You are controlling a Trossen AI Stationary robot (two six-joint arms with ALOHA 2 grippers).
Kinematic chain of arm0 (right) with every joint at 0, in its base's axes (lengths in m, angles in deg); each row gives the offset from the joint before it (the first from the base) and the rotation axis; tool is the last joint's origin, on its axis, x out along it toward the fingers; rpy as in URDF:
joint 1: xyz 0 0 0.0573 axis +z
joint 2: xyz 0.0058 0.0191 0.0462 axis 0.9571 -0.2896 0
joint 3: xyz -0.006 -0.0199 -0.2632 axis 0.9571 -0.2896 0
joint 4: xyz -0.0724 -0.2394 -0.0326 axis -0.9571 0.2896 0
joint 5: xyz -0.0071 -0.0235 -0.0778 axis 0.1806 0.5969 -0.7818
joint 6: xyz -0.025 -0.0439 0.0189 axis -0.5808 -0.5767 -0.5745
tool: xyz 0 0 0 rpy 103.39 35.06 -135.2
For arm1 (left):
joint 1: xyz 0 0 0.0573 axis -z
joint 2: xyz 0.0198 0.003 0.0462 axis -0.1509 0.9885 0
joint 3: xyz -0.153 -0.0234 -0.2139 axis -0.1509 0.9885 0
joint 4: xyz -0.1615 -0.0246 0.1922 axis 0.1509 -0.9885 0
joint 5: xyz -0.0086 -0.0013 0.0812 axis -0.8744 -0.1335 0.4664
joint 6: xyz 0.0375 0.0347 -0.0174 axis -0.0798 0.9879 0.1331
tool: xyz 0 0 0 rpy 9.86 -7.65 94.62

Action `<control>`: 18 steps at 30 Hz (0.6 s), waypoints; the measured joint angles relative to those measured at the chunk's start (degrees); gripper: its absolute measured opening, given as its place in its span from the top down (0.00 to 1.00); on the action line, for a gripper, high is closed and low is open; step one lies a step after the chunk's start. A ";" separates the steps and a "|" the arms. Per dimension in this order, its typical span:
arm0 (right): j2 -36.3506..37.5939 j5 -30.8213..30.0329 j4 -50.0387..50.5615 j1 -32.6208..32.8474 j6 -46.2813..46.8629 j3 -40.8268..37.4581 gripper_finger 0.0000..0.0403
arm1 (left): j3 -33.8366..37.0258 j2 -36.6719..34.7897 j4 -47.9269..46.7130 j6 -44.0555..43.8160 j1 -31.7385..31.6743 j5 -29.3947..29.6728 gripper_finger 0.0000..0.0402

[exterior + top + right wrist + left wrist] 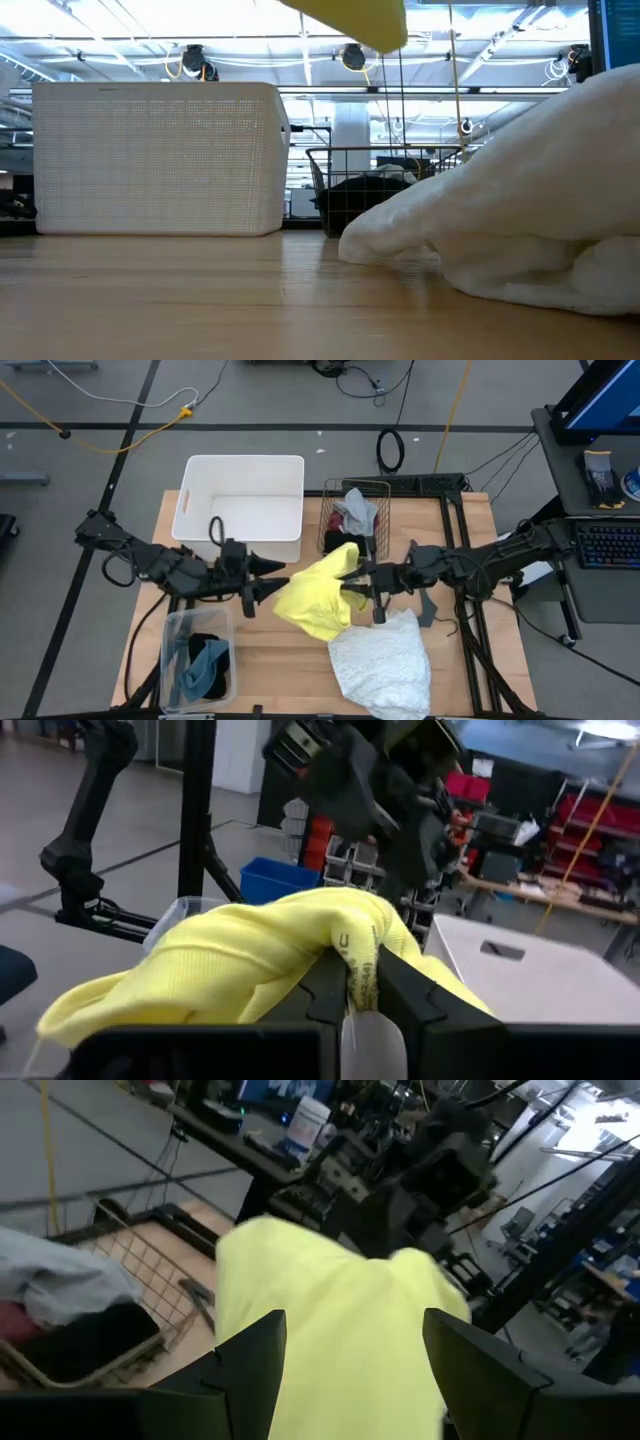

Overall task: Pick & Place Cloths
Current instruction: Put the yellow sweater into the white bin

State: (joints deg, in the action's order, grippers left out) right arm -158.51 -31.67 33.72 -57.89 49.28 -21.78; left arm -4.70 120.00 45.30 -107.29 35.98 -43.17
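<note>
A yellow cloth (315, 605) hangs in the air over the middle of the table; its lower end shows at the top of the low view (350, 20). My right gripper (352, 578) is shut on its right part. My left gripper (283, 580) is open, level, at the cloth's left side, and in its wrist view (350, 1360) the cloth (340, 1310) fills the gap between the fingers. The large white lacy cloth (382, 660) lies heaped on the table in front of the right gripper (520, 230). Grey, maroon and black cloths lie in the wire basket (355, 520). My right gripper pinches a bunched, hemmed fold of the yellow cloth (360, 960) between its two fingers, several layers together. The fingers come level from the table's right side. The cloth is lifted clear of the table and droops slack away from the fingers toward the left arm. My left gripper stands with a finger (250, 1370) on either side of the cloth's left part; I cannot tell whether it touches.
A white bin (240, 505) stands at the far left, beside the wire basket. A clear plastic tub (198, 660) with black and grey-blue cloths stands at the near left. A dark V-shaped bar (428, 605) lies right of the white cloth.
</note>
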 joint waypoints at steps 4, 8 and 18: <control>-2.57 0.01 -0.12 1.26 -3.26 3.06 0.95 | 0.00 0.80 0.12 -3.89 -2.50 -5.80 0.40; -5.10 0.09 0.00 2.17 -5.84 6.04 0.95 | 0.00 2.55 0.09 -7.68 -5.07 -12.80 0.40; -8.88 -0.02 0.25 2.16 -8.65 8.52 0.95 | 0.02 6.26 6.02 -11.79 -9.81 -27.01 0.32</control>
State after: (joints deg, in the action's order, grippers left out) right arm -167.39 -31.69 33.97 -55.73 40.63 -13.26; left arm -4.68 126.26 51.31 -119.08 26.17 -70.18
